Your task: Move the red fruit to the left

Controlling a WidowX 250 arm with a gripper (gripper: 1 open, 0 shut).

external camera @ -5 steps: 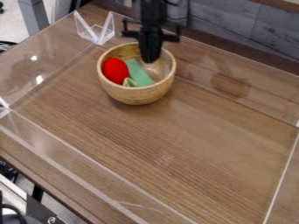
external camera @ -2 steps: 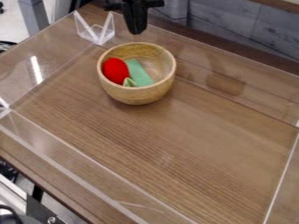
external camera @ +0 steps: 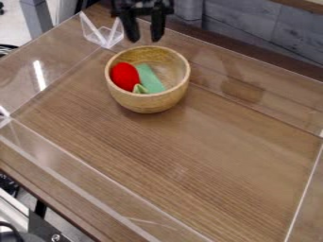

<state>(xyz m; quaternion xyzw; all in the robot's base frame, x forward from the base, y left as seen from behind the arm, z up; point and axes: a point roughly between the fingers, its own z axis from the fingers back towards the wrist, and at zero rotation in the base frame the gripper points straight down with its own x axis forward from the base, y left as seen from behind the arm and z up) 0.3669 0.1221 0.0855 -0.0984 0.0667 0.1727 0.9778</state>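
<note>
The red fruit [external camera: 124,75] lies in the left half of a wooden bowl [external camera: 165,98], beside a flat light-green block [external camera: 153,79]. My black gripper [external camera: 144,36] hangs above and behind the bowl's far rim, at the top of the view. Its two fingers stand apart, open, with nothing between them. It touches neither the fruit nor the bowl.
The bowl sits on a wooden tabletop [external camera: 190,161] enclosed by low clear acrylic walls [external camera: 32,80]. A clear folded plastic stand [external camera: 101,31] is at the back left, just left of the gripper.
The gripper has risen out of the bowl and moved back and to the left, and its fingers have opened. The red fruit and green block stay in the bowl.
</note>
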